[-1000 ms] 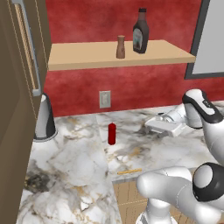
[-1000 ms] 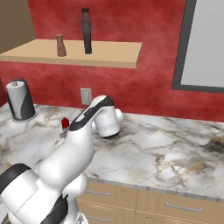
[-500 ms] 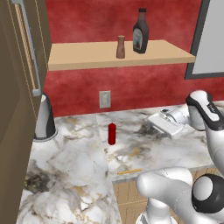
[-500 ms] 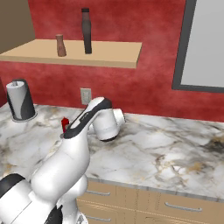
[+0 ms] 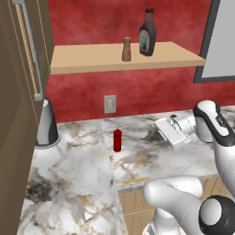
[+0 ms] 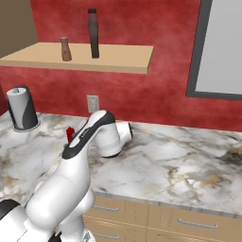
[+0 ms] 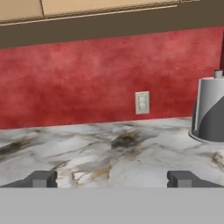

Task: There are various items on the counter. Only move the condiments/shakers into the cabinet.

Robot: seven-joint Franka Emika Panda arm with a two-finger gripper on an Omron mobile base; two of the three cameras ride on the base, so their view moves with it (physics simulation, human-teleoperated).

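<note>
On shelf: brown sauce bottle [image 5: 147,33] and tan shaker [image 5: 126,49], upright, side by side on the wooden board [image 5: 92,59] against the red wall.
Counter [image 5: 82,170]: red bottle [image 5: 117,140] upright, below the wall socket [image 5: 109,104].
Other items: paper towel roll on a grey-and-black holder at left near the dark door [image 5: 18,114]; orange stick [image 5: 136,180] at the front edge.
Gripper [image 7: 112,179]: low over the marble, fingers wide apart, holding nothing; aimed at the wall and socket, paper towel roll at its side.
Obstruction: arm hides the lower part of the red bottle in the right base view.
Change: wrist has barely moved; bottles unmoved.
</note>
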